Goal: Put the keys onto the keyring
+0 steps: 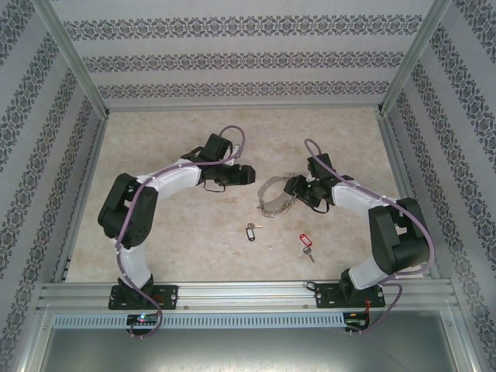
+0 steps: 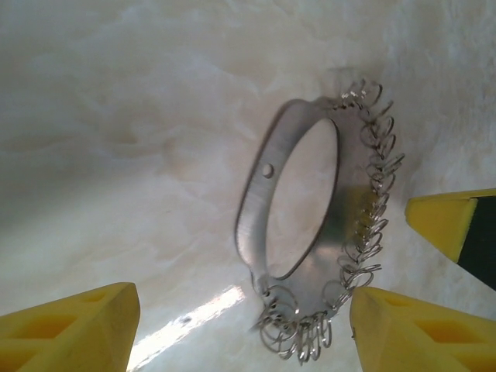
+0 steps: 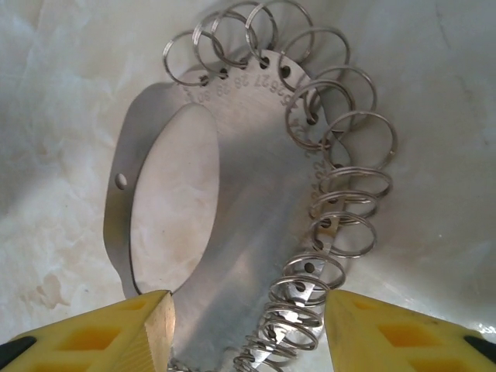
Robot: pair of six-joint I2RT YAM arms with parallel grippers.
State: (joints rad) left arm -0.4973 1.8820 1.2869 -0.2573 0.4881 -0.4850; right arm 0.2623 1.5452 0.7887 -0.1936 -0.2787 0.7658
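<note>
While the keyring [image 1: 273,198] is sitting mid-tabletop [image 1: 186,248] between the arms, its long axis is running diagonally from near left to far right. The right pincer [image 3: 246,306] is straddling its right end. Band and rings are filling the gap, but I can't tell if it's actually pinching. The left pincer [image 2: 244,298] is hanging spread just left of it. It's looking like a dull oval steel band fringed with split rings. The keys are lying nearer, with the dark one [image 1: 250,230] leftish and the red one [image 1: 304,242] by the right arm.
</note>
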